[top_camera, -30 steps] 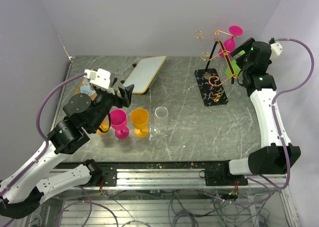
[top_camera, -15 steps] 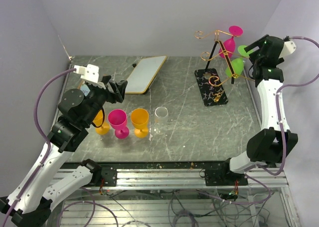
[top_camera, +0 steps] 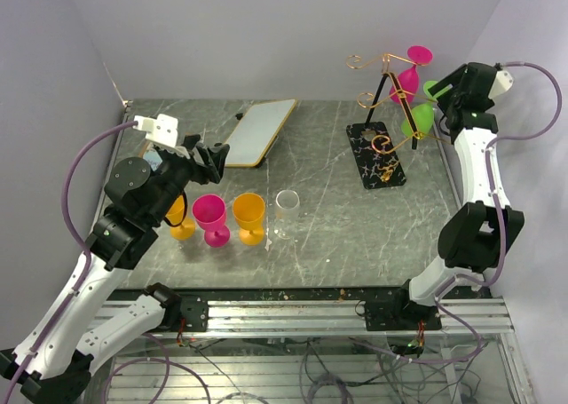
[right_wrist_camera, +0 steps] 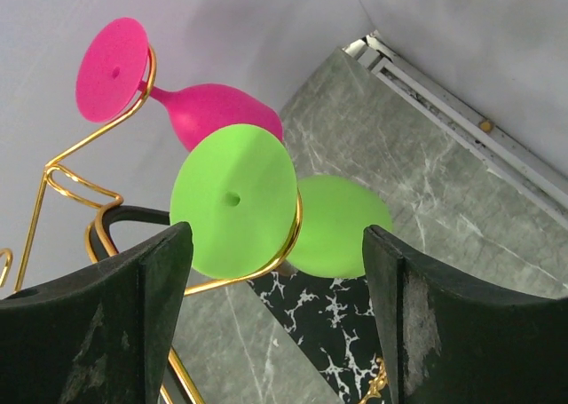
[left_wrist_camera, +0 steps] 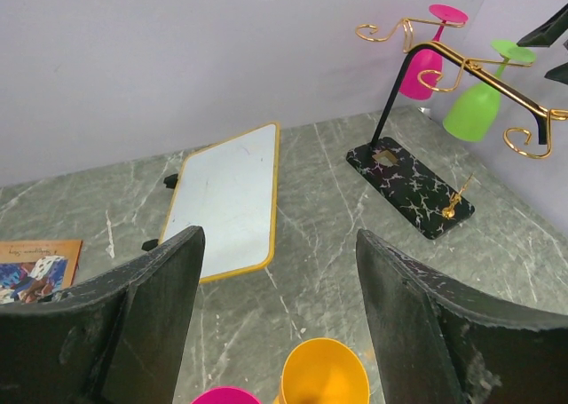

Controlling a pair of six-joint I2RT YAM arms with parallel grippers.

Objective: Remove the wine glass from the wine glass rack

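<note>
The wine glass rack is a copper-gold wire stand on a black veined base at the back right. A green wine glass and a pink wine glass hang from it upside down. My right gripper is open, raised beside the green glass's foot. In the right wrist view the green foot rests in a wire loop just beyond the open right gripper, and the fingers do not touch it. My left gripper hovers open above the cups at the left, empty.
On the table's left stand an orange cup, a pink cup, another orange cup and a clear glass. A white board with a yellow rim lies behind them. A book lies at the far left.
My right arm has moved and lowered the gripper to the green glass's foot, its jaws narrowing slightly. The left arm shifted slightly, then stayed still.
</note>
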